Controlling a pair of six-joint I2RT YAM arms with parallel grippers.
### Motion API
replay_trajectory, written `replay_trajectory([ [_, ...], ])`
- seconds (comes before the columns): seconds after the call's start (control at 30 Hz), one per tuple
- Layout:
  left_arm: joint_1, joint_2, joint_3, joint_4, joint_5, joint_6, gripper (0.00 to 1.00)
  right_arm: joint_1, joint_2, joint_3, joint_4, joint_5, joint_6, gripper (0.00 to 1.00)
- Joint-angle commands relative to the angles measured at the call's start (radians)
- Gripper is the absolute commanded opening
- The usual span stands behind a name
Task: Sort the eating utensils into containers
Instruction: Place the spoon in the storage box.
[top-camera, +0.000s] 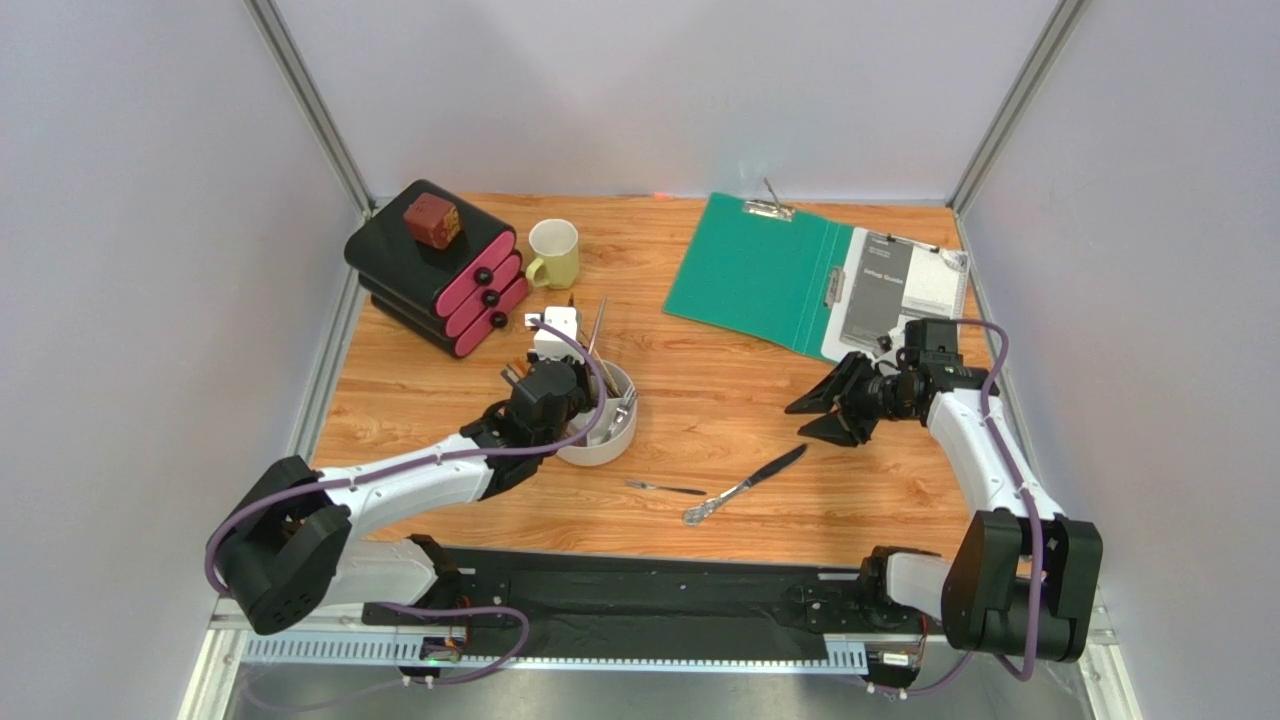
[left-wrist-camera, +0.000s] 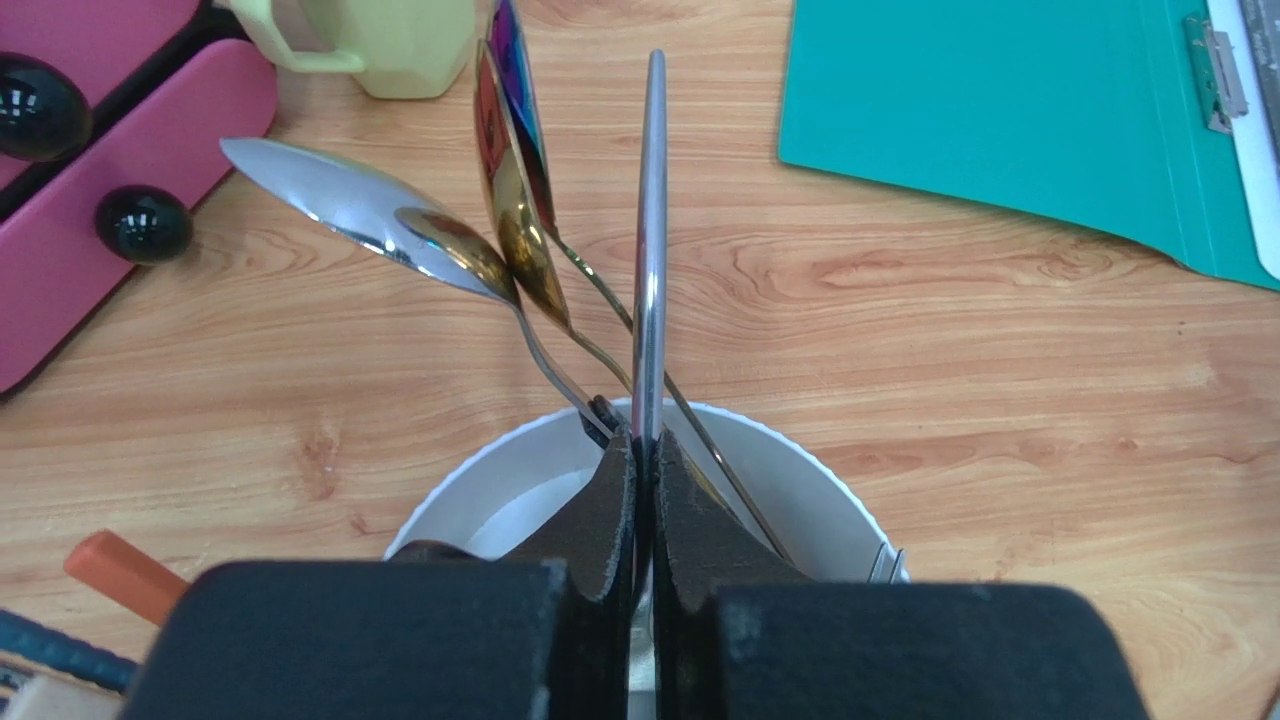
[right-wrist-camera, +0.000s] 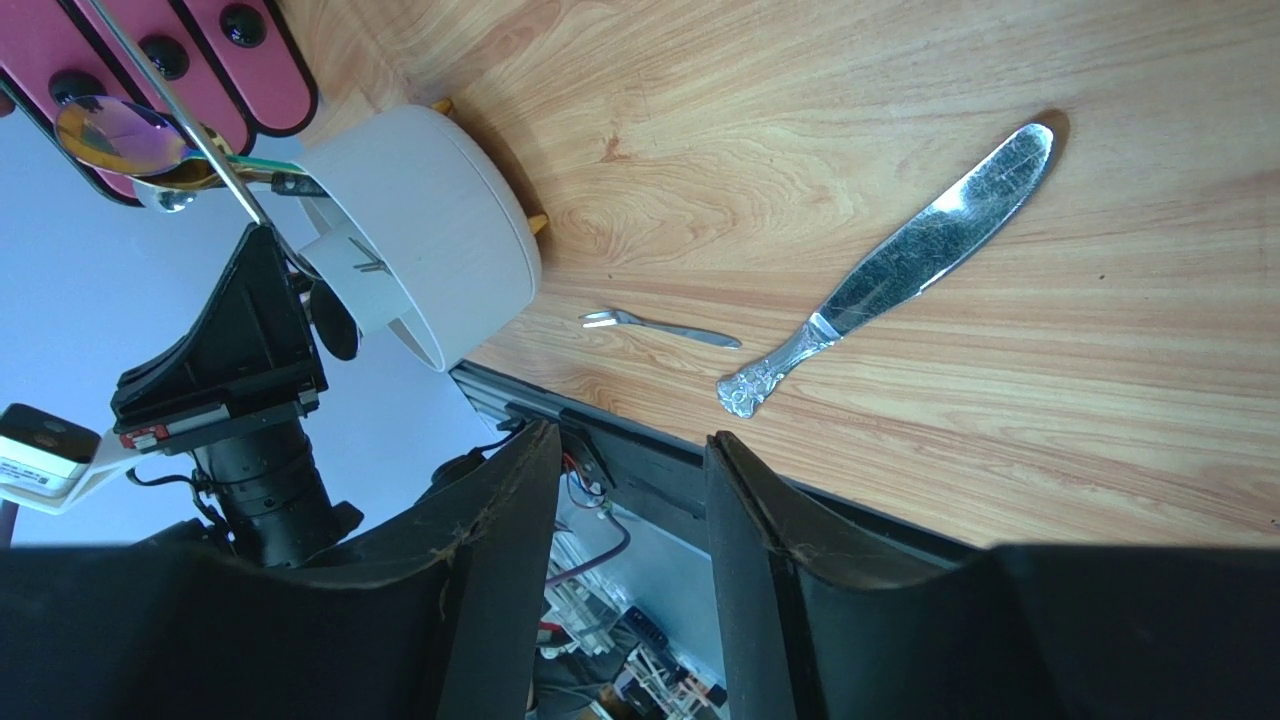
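The round white container (top-camera: 609, 438) stands left of centre, with several spoons leaning out of it. In the left wrist view they are a silver spoon (left-wrist-camera: 323, 192), a gold spoon (left-wrist-camera: 519, 240) and an iridescent one (left-wrist-camera: 519, 83) above the container's rim (left-wrist-camera: 796, 458). My left gripper (left-wrist-camera: 646, 450) is shut on a slim silver utensil (left-wrist-camera: 651, 225), seen edge-on and upright over the container. A silver knife (top-camera: 747, 485) and a small fork (top-camera: 666, 489) lie on the table. My right gripper (top-camera: 816, 417) hovers open and empty right of the knife (right-wrist-camera: 902, 263), its fingers (right-wrist-camera: 519, 510) apart.
A pale yellow mug (top-camera: 552, 252) and a black box with pink drawers (top-camera: 436, 278), a brown cube (top-camera: 431, 221) on top, stand at the back left. A green clipboard folder (top-camera: 759, 270) with papers lies at the back right. The table's near edge (right-wrist-camera: 631, 428) is below the right gripper.
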Motion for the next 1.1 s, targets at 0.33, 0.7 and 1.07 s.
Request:
replay_trajectory([
  [0.33,-0.001,-0.052,0.071,-0.013,-0.026,0.046,0.00,0.003,-0.043,-0.003,0.025,0.006,0.027,0.45],
  [0.7,-0.002,-0.155,0.415,-0.501,0.120,0.122,0.00,0.003,-0.095,-0.055,0.082,0.026,0.160,0.45],
  [1.07,-0.002,-0.070,0.702,-1.258,0.072,0.229,0.00,0.003,-0.127,-0.101,0.113,0.065,0.284,0.45],
])
